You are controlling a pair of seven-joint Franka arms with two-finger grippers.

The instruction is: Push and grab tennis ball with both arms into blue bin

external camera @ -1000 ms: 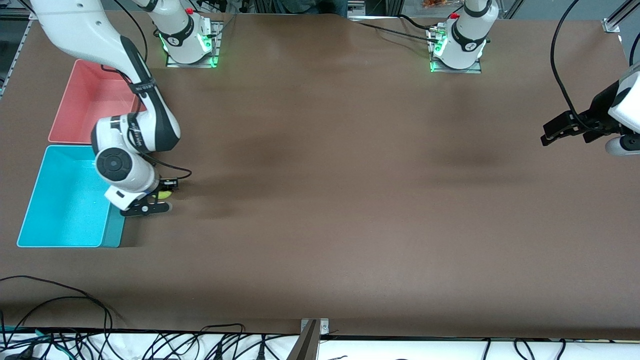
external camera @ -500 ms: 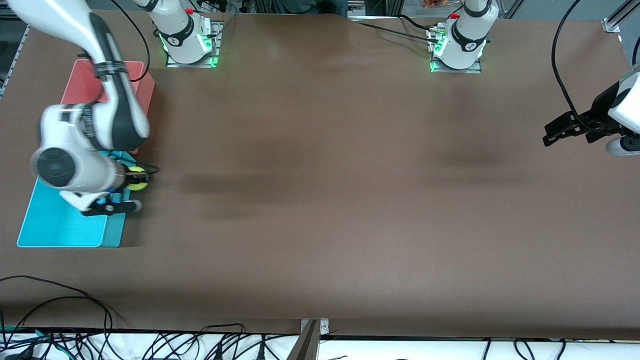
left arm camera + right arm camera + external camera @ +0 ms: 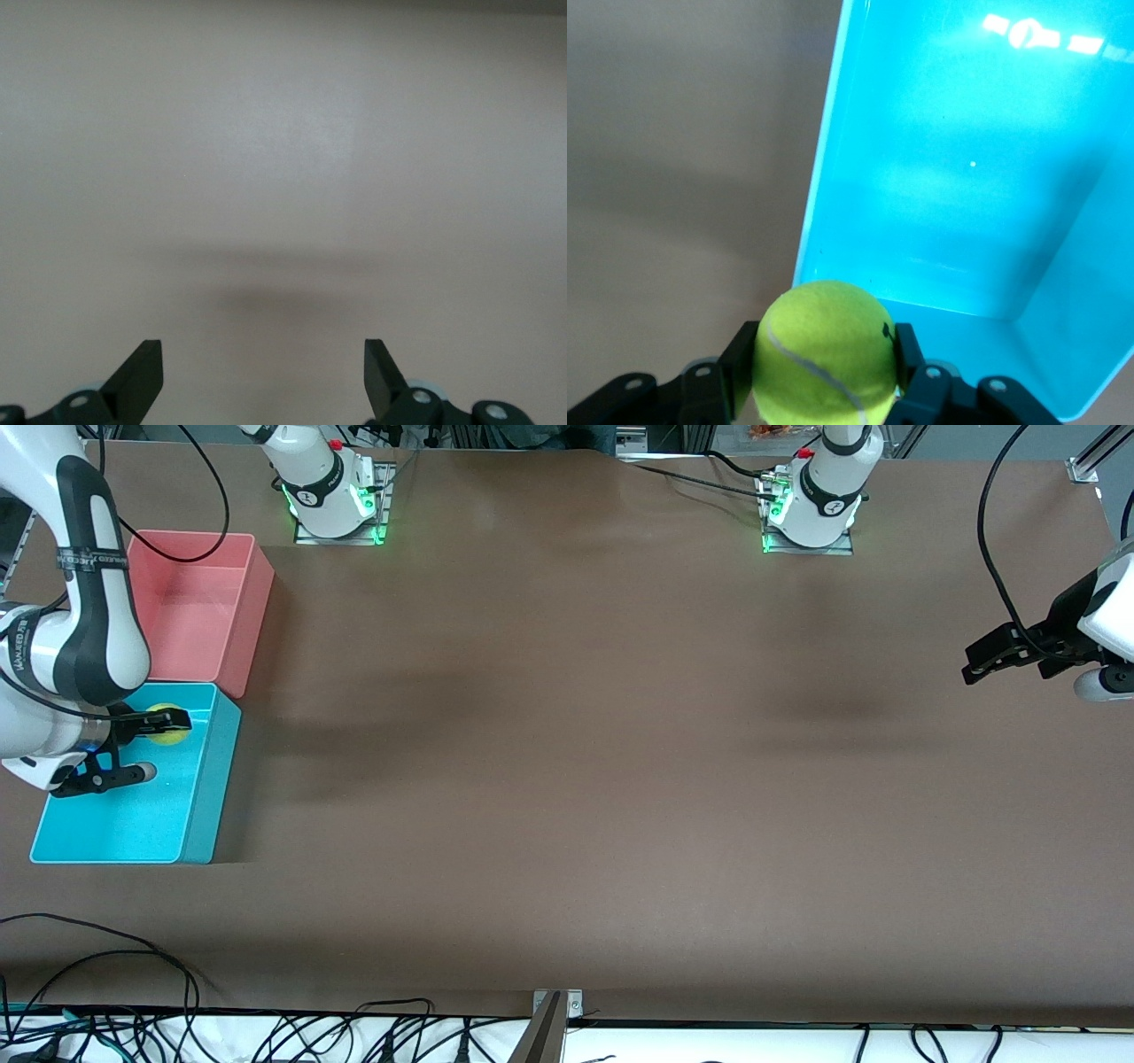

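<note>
My right gripper [image 3: 166,723] is shut on the yellow-green tennis ball [image 3: 165,724] and holds it in the air over the blue bin [image 3: 197,815]. In the right wrist view the ball [image 3: 826,351] sits clamped between the black fingers [image 3: 739,361], with the blue bin [image 3: 824,184] below it. My left gripper [image 3: 985,657] hangs open and empty over the bare table at the left arm's end, where that arm waits. In the left wrist view the gripper [image 3: 263,376] shows only bare table between its fingertips [image 3: 142,372].
A pink bin [image 3: 248,593] stands beside the blue bin, farther from the front camera. Both arm bases [image 3: 335,491] stand along the table's back edge. Cables [image 3: 106,992] lie along the front edge.
My right gripper has lifted the tennis ball off the table beside the blue bin and carried it over the bin. The left arm has not moved.
</note>
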